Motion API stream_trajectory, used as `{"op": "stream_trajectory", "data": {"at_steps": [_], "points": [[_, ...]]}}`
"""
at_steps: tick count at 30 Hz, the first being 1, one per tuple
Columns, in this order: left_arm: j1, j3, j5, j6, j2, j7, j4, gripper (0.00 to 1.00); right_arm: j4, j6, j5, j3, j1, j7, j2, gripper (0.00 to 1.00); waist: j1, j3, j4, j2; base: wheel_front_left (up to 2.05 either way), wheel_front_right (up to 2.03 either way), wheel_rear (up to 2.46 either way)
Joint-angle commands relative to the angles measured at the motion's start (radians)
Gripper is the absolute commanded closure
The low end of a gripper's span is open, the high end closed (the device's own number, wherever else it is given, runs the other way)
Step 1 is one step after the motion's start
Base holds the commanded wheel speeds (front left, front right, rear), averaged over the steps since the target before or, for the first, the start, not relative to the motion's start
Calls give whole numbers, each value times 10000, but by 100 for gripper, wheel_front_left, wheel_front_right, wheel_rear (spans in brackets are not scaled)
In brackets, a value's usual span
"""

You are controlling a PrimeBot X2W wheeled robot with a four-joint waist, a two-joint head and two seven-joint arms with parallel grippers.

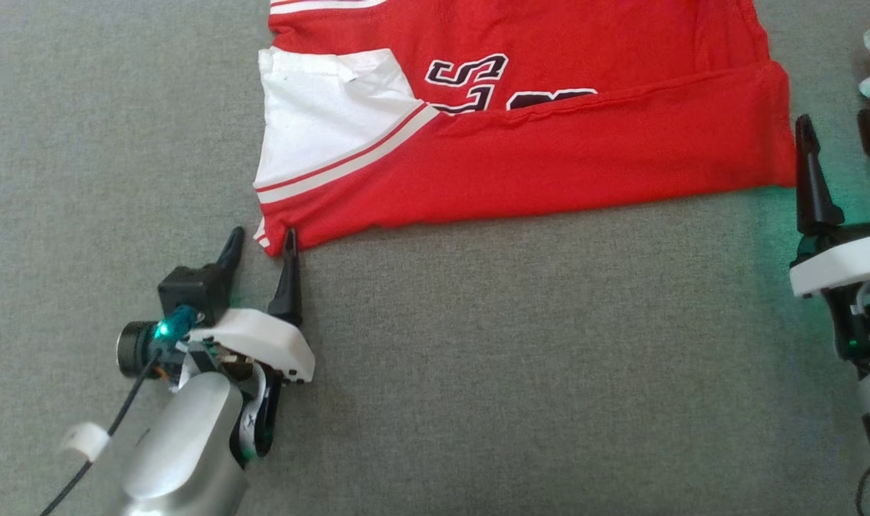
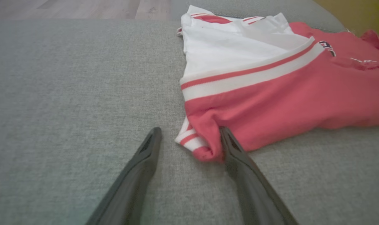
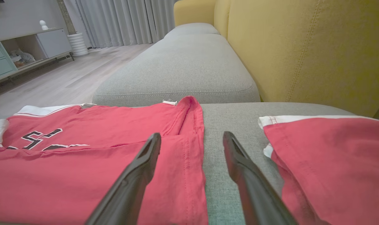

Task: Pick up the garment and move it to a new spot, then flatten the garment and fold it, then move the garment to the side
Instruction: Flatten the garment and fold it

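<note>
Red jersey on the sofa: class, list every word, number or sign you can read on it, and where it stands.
"S" or "5": black, white-edged character printed on the jersey; cannot tell which.
Other characters: cut off by the fold, unreadable.
White tag at its far edge: too small to read.

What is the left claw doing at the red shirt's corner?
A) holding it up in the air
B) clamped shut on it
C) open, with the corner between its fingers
C: the left gripper is spread wide, and the red shirt lies with its corner between the two fingers.
</note>
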Motion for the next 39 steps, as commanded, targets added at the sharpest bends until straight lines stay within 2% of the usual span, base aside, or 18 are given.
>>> {"op": "stream_trajectory", "data": {"at_steps": [1,2,3,4,17,19,20,27,39], "points": [[-78,134,-166,-103,118,245,41,31,-172,-9,-9,133,53,-106,-103,0,0,-19,8,-1,0,0,0],[-63,85,-190,-172,111,285,39,68,-116,-9,11,155,63,-106,-84,0,0,-38,15,-1,0,0,0],[-42,50,-204,-222,105,284,20,93,-38,-9,41,189,78,-106,-64,0,0,-61,27,-1,0,0,0],[-16,15,-211,-270,105,263,-14,100,77,-9,74,222,87,-106,-43,0,0,-85,39,-1,0,0,0],[140,-59,167,-120,458,-473,-968,100,2461,-9,561,795,-752,341,143,0,0,-199,325,-1,0,0,0],[139,-82,179,-123,481,-489,-1064,100,2672,-9,766,1028,-900,559,183,72,0,-210,349,-1,0,0,0],[140,-97,191,-122,494,-499,-1092,100,2767,-9,862,1148,-953,684,172,100,0,-224,359,-1,0,0,0],[419,-139,177,-82,596,-654,-1186,100,2994,-9,1464,1756,-743,980,-105,100,0,-617,266,-1,0,0,0],[2576,-166,-25,366,1160,-768,-2772,100,1944,-9,2261,2337,937,691,-1112,100,0,-1504,-36,-1,0,0,0]]}}
